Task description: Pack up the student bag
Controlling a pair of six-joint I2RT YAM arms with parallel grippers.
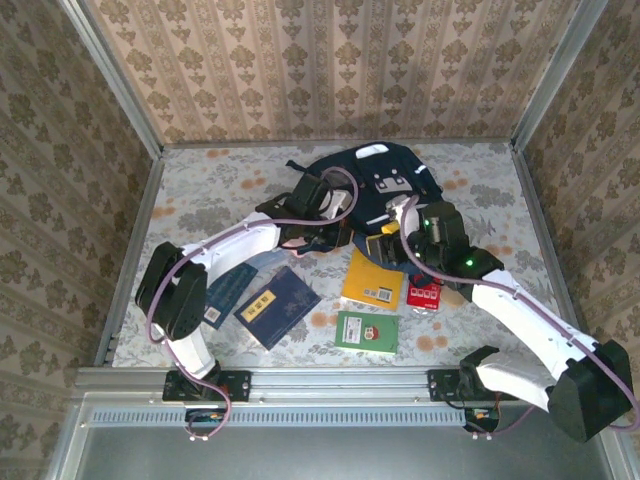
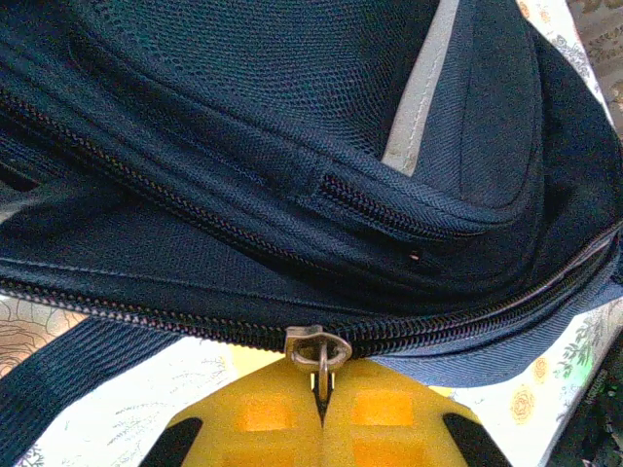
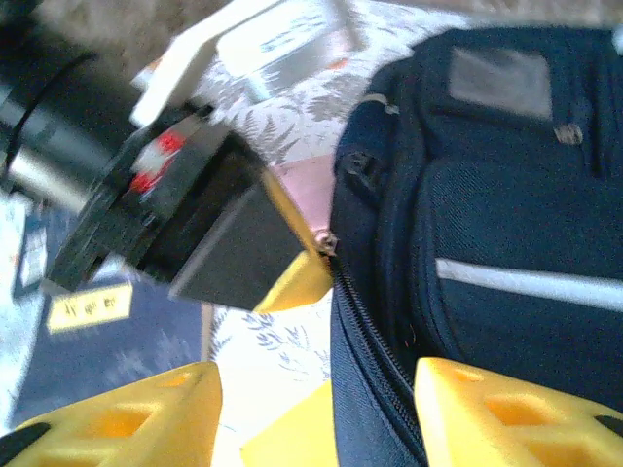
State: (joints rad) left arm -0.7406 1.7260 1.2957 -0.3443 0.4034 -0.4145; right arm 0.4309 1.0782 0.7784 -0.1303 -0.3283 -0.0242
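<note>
The student bag [image 1: 385,175], dark navy with a thin white stripe, lies at the back middle of the table. My left gripper [image 2: 321,391] is shut on the metal zipper pull [image 2: 319,348] of its main zip, at the bag's near edge [image 1: 338,228]. In the left wrist view the zip runs shut to the left of the slider and open to its right. My right gripper [image 3: 316,418] is open, with its yellow fingers [image 3: 506,409] on either side of the bag's zippered edge [image 3: 365,331]. It sits just right of the left gripper [image 1: 392,226]. The bag's [image 3: 487,195] front pocket faces the right wrist camera.
Items lie in front of the bag: a yellow book [image 1: 373,280], a green booklet [image 1: 367,331], a navy notebook [image 1: 277,305], a blue book [image 1: 232,290] and a small red item [image 1: 424,294]. Patterned walls close in the table on three sides.
</note>
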